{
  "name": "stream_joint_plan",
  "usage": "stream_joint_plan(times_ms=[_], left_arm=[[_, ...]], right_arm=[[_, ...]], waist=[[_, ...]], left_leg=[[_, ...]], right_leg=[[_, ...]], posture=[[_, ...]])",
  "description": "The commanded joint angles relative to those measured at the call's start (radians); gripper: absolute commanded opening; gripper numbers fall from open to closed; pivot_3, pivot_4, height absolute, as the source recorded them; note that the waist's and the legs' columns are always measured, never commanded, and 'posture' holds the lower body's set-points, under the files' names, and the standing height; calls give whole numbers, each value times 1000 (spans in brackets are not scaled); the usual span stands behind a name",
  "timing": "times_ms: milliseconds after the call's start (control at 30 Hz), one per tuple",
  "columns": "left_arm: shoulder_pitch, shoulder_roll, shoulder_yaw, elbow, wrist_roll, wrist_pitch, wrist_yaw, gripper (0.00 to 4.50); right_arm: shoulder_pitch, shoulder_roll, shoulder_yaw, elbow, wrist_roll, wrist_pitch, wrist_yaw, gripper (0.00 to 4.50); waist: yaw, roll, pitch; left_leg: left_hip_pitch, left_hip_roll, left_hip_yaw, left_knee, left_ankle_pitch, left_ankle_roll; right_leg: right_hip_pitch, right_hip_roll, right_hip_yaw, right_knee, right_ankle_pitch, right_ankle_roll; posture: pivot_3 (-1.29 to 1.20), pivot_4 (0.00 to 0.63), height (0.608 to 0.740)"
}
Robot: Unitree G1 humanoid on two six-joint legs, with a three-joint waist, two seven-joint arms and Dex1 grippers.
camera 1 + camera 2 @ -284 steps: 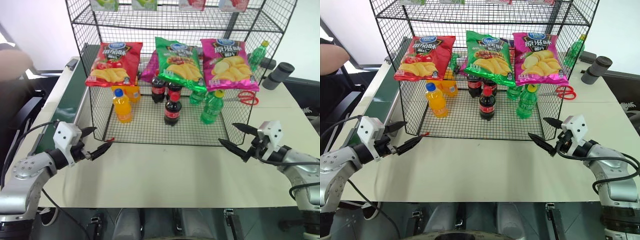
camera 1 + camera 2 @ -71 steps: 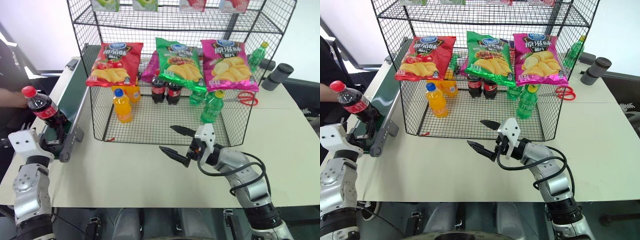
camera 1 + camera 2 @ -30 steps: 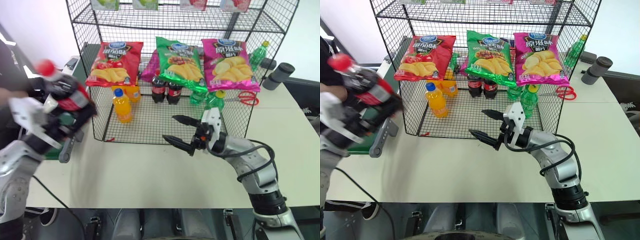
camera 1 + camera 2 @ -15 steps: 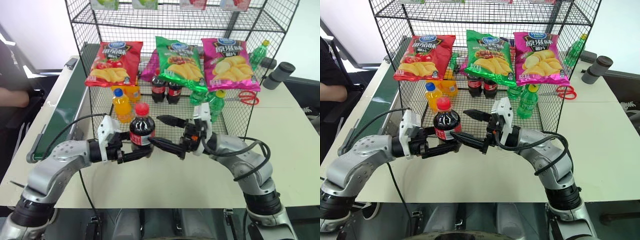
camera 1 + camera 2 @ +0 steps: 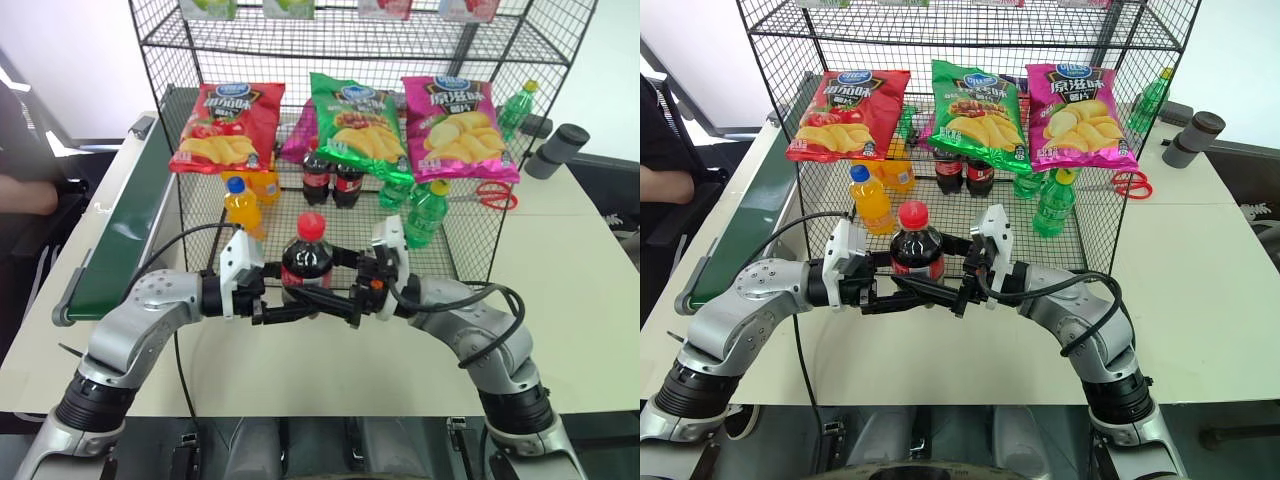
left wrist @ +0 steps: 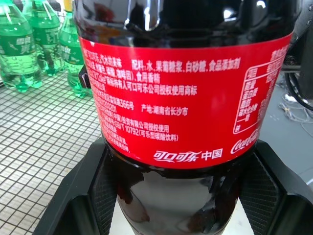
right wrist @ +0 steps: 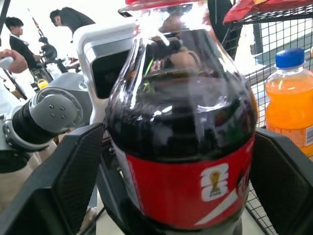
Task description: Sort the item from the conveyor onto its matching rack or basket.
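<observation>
A small cola bottle (image 5: pixel 306 262) with a red cap and red label is held upright above the pale tabletop (image 5: pixel 560 300), just in front of the black wire-grid rack (image 5: pixel 330 215). The left gripper (image 5: pixel 290 312) is clamped on the bottle's lower body, its black fingers pressing both sides. The right gripper (image 5: pixel 338 300) reaches in from the opposite side with its fingers drawn in around the same bottle; it looks like a hand-over, though whether the right one bears any weight is hard to tell.

The bottle is already off the green conveyor belt (image 5: pixel 125 235), so pickup is done. What remains is placing it inside the rack, likely beside the two matching cola bottles (image 5: pixel 332 180) standing behind the chip bags (image 5: pixel 358 120), between the orange drink bottle (image 5: pixel 242 212) and the green bottles (image 5: pixel 425 214).
</observation>
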Motion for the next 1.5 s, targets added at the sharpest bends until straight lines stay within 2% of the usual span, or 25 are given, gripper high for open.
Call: stream_joint_plan(times_ms=[33, 200, 267, 300, 333, 567, 667, 1033, 1267, 1500], left_arm=[[-8, -7, 16, -31, 5, -23, -2, 2829], [-3, -11, 20, -36, -12, 2, 5, 2829], [-2, -9, 26, -35, -28, 33, 14, 3902], [-2, -6, 28, -34, -17, 30, 19, 4292], [-1, -3, 28, -33, -3, 27, 28, 4460], [70, 39, 79, -27, 20, 13, 46, 4460], [136, 70, 112, 1, 81, -36, 66, 4460], [269, 14, 237, 9, 118, -146, 161, 4460], [280, 4, 243, -8, 115, -142, 178, 4460], [268, -6, 234, -17, 113, -132, 185, 4460]], right_arm=[[-15, 12, -7, -19, 44, 7, 16, 2982], [-16, 19, -2, -21, 27, -9, 9, 2982], [-17, 22, -2, -19, 22, -13, 6, 2982], [-17, 22, -2, -15, 13, -22, 5, 2982], [-18, 24, -1, -11, 0, -35, 3, 2982], [-45, 68, -30, 92, -153, -202, -74, 2982], [-64, 81, -29, 172, -245, -298, -103, 2982], [-149, 224, -28, 635, -525, -743, -260, 2982], [-268, 292, -65, 970, -612, -928, -402, 2982], [-360, 318, -107, 1189, -623, -1018, -438, 2982]], waist=[[0, 0, 0], [0, 0, 0], [0, 0, 0], [-1, 0, 0], [-1, 0, 0], [-3, 0, 0], [-4, 0, 0], [-6, 0, 0], [-10, 0, 0], [-27, 1, 0]], left_leg=[[0, 0, 0, 0, 0, 0], [0, 0, 0, 0, 0, 0], [0, 0, 0, 0, 0, 0], [0, 0, 0, 0, 0, 0], [0, 0, 0, 0, 0, 0], [0, 0, 0, 0, 0, 0], [0, 1, 0, 0, 0, 0], [1, 1, 1, 0, 0, 0], [1, 1, 1, 0, 0, -1], [1, 0, 1, 0, 0, -1]], right_leg=[[0, 0, 0, 0, 0, 0], [0, 0, 0, 0, 0, 0], [0, 0, 0, 0, 0, 0], [0, 0, 0, 0, 0, 0], [0, 0, 0, 0, 0, 0], [0, 1, 0, 1, 0, 0], [-1, 2, 1, 2, 0, 0], [-1, -1, 1, 3, 0, 0], [-1, -2, 1, 3, 0, 0], [-1, -4, 1, 3, 0, 0]], posture=[[0, 150, 740], [0, 150, 740], [0, 150, 740], [0, 150, 740], [0, 150, 740], [0, 150, 740], [0, 150, 740], [0, 150, 740], [0, 150, 740], [0, 150, 740]])
